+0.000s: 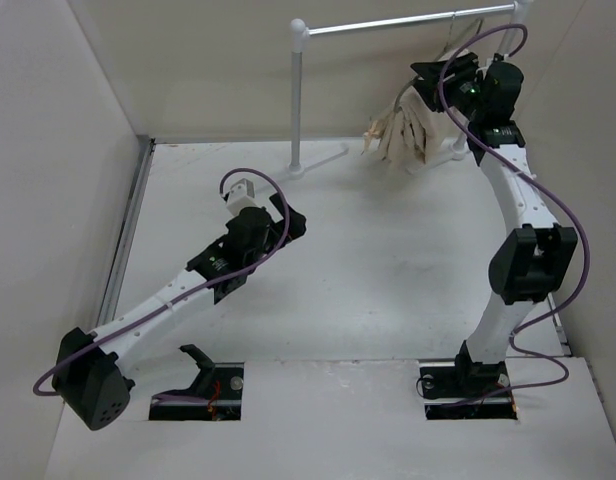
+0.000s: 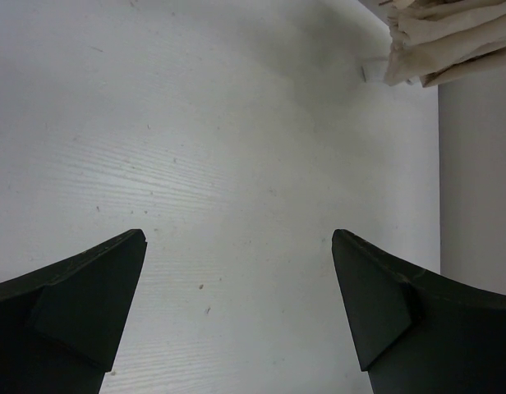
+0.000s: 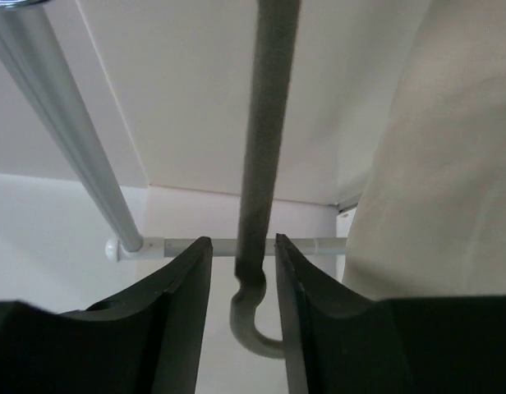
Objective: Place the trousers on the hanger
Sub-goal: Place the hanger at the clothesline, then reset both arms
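Observation:
The beige trousers (image 1: 403,135) hang bunched below the hanger (image 1: 458,38), whose wire hook sits on the white rail (image 1: 408,22) at the back right. My right gripper (image 1: 440,75) is raised to the hanger. In the right wrist view its jaws (image 3: 243,242) stand narrowly apart on either side of the hanger's dark grey arm (image 3: 265,123), with a slim gap on each side, and the trousers (image 3: 438,164) fill the right. My left gripper (image 1: 246,205) is open and empty above the table; its wrist view (image 2: 238,238) shows bare table and the trousers (image 2: 450,41) at top right.
The rail's white post (image 1: 298,100) stands on feet on the table at the back centre. The rail tube (image 3: 64,123) runs diagonally in the right wrist view. White walls enclose the table (image 1: 388,270) at left, back and right.

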Action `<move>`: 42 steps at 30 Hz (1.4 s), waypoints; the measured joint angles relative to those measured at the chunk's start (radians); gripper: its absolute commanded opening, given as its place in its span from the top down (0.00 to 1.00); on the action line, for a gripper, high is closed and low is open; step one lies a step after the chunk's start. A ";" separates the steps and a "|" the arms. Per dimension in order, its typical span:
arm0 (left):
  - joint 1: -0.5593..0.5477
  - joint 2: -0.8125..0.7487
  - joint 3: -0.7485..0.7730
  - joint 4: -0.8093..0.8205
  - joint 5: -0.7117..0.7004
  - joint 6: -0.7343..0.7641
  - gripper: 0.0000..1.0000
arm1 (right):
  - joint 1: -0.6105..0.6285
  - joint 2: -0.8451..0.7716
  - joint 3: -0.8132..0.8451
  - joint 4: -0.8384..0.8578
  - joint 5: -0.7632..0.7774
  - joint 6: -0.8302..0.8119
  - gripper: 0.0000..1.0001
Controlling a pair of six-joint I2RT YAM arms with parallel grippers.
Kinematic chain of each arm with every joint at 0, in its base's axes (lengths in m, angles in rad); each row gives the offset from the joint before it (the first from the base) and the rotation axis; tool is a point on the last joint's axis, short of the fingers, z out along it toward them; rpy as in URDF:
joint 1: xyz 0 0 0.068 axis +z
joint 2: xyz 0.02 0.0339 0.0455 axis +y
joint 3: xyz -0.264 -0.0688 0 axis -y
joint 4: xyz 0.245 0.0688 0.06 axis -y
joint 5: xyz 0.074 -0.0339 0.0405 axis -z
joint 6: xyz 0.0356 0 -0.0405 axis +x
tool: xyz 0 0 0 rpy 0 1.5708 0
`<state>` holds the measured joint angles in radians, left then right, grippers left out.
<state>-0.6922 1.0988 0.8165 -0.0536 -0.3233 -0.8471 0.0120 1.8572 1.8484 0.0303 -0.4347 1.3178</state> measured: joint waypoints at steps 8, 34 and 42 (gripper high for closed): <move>0.052 0.000 -0.001 0.001 -0.002 0.000 0.00 | -0.035 0.000 0.000 0.053 -0.019 -0.004 0.05; 0.167 0.167 0.159 -0.249 -0.022 0.055 0.00 | 0.177 -0.962 -1.045 -0.187 0.317 -0.344 0.00; 0.067 0.159 0.161 -0.402 -0.126 0.037 0.00 | 0.490 -1.293 -1.306 -0.511 0.597 -0.354 0.00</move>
<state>-0.6254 1.2579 0.9775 -0.4553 -0.4492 -0.8101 0.5018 0.5644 0.5423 -0.4808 0.1619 0.9642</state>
